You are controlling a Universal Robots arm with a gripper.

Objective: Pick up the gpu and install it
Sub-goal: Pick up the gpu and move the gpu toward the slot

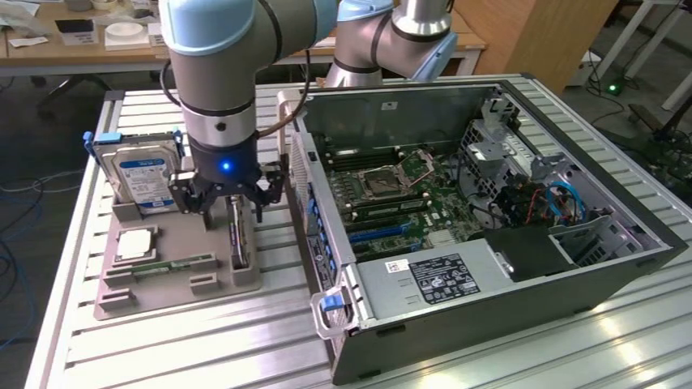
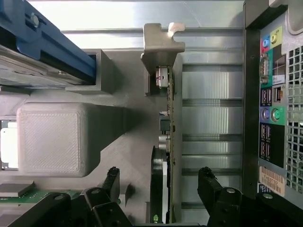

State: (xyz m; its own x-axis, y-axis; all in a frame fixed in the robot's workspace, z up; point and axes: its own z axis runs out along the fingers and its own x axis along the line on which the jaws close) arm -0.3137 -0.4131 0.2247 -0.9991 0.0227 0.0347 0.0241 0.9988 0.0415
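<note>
While the gripper point(image 1: 228, 212) hangs wide open and empty over the gpu point(image 1: 238, 241), which stands on edge in a grey holder point(image 1: 162, 284) at the exterior view's left, the open computer case point(image 1: 519, 316) lies centre-right on a ribbed metal table point(image 1: 194, 348); a wooden desk point(image 1: 32, 50) crosses the upper left.

Robotics lab: aluminium-slat bench point(image 1: 162, 340), open PC case point(image 1: 487, 203), robot arm point(image 1: 222, 81), cluttered desk point(image 1: 65, 49) behind.
</note>
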